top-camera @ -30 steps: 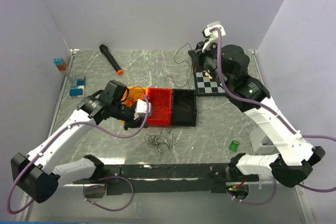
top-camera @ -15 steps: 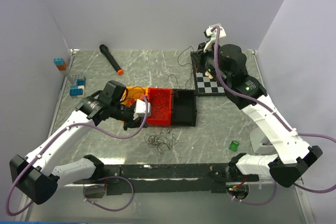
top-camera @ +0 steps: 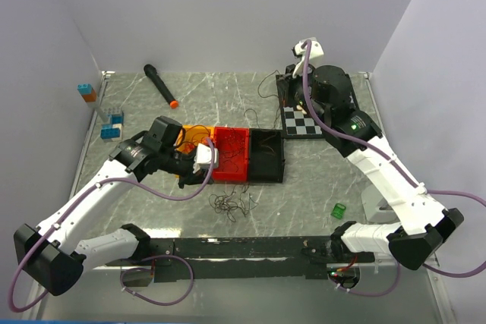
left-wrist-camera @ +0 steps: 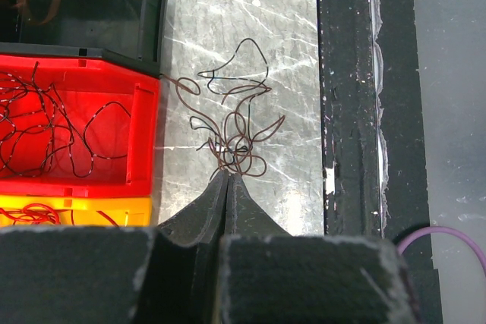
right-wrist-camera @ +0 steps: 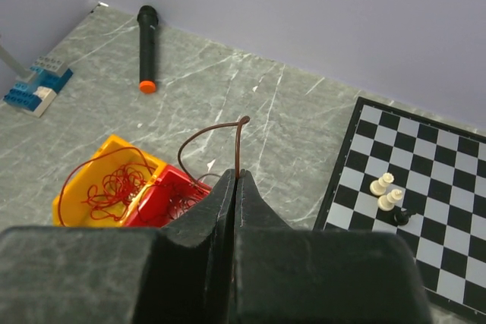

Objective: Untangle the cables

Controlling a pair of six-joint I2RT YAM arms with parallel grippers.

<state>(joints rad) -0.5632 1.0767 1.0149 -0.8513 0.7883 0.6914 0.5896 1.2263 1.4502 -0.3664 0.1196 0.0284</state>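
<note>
Grey marbled tabletop [top-camera: 319,180] beneath me. A hair-fine dark brown cable [right-wrist-camera: 238,138] arcs up from my right gripper [right-wrist-camera: 235,175], which is clenched on it, arm raised by the chessboard [right-wrist-camera: 425,187]. A curly dark tangle [left-wrist-camera: 235,138] lies beside the red plastic bin [left-wrist-camera: 148,134], at my left gripper [left-wrist-camera: 228,177], whose jaws are closed, arm stretched low. I can't tell whether it pinches any strand.

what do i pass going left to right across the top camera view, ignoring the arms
orange-and-blue block, blue blocks, black orange-tipped stick, yellow bin, red bin, black bin, chessboard, green cube
</note>
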